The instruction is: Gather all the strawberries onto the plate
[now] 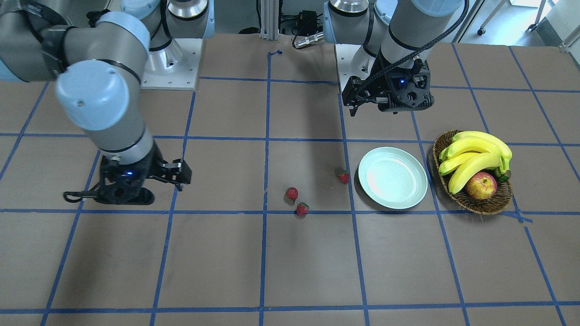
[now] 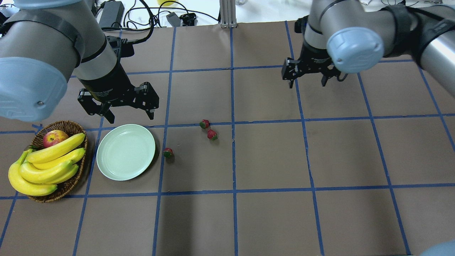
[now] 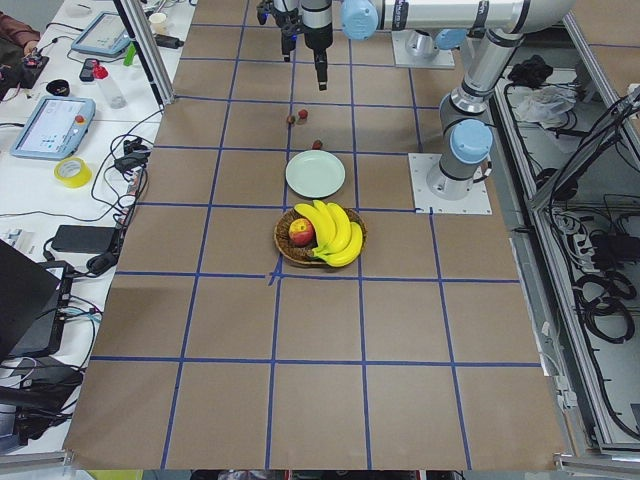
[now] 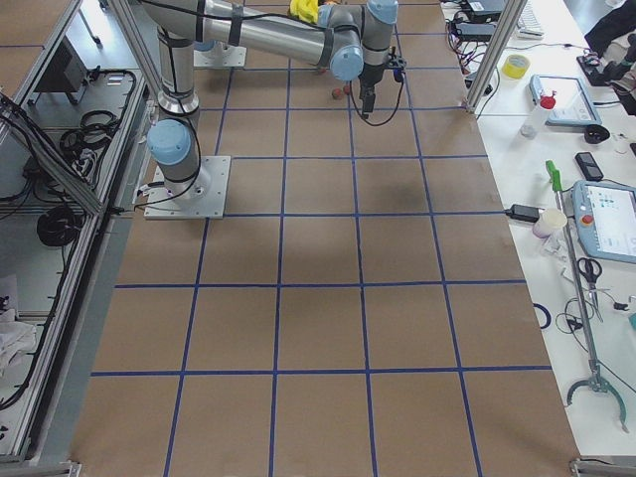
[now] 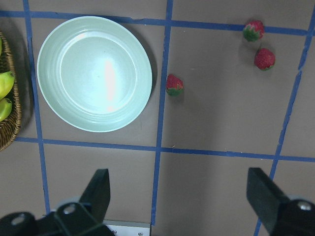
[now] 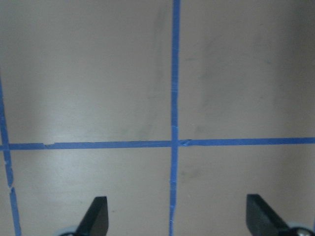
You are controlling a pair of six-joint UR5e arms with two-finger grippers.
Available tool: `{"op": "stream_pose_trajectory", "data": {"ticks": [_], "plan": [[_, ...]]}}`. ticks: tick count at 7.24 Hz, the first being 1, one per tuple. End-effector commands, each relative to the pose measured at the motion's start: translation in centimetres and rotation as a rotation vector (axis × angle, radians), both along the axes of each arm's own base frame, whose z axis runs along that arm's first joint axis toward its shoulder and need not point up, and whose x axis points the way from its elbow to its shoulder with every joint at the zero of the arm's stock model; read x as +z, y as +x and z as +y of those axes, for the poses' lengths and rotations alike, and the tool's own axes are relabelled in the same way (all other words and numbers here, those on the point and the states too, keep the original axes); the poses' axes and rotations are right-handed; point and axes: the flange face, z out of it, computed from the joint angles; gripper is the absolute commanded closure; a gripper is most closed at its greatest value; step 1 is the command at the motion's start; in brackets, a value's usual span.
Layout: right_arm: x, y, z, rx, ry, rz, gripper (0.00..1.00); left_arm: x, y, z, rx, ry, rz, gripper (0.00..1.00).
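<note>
The pale green plate (image 2: pixel 126 152) lies flat with nothing on it, also seen in the left wrist view (image 5: pixel 93 73). One strawberry (image 2: pixel 167 153) rests on the table just right of the plate's rim. Two more strawberries (image 2: pixel 204 123) (image 2: pixel 212 134) lie close together farther right, near a blue tape crossing. The same strawberries appear in the left wrist view (image 5: pixel 174 84) (image 5: pixel 253 30) (image 5: pixel 265 58). My left gripper (image 2: pixel 130 117) hangs open above the plate's upper edge, holding nothing. My right gripper (image 2: pixel 308 84) hovers open over bare table far to the right, its fingers (image 6: pixel 96 214) wide apart.
A brown wicker basket (image 2: pixel 71 126) with yellow bananas (image 2: pixel 46 163) and a red-yellow apple (image 2: pixel 54 138) stands directly left of the plate. Blue tape lines grid the brown table. Cables and a metal post (image 2: pixel 227 14) sit along the table's upper edge.
</note>
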Motion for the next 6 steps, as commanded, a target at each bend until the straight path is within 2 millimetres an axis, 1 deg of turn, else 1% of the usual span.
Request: {"op": "stream_pose_trajectory", "data": {"ticks": [1,2,3,4,5,6], "plan": [[5.3,-3.5,0.7,-0.021,-0.062,-0.012,0.00,-0.1,0.0,0.0,0.000,0.002,0.002,0.00],[9.0,-1.8,1.7,-0.001,-0.093,-0.011,0.00,-0.1,0.0,0.0,0.001,0.002,0.002,0.00],[12.4,-0.1,2.8,0.010,-0.067,0.002,0.00,-0.1,-0.1,0.0,0.005,0.000,0.005,0.00],[13.3,1.3,3.5,-0.001,-0.039,-0.001,0.00,-0.1,-0.1,0.0,-0.002,0.002,0.000,0.00],[14.0,1.6,3.7,0.011,-0.051,-0.010,0.00,-0.2,-0.1,0.1,-0.003,0.003,0.000,0.00],[15.4,1.8,5.5,0.016,-0.064,-0.011,0.00,-0.3,-0.2,0.1,0.010,0.006,0.000,0.00]]}}
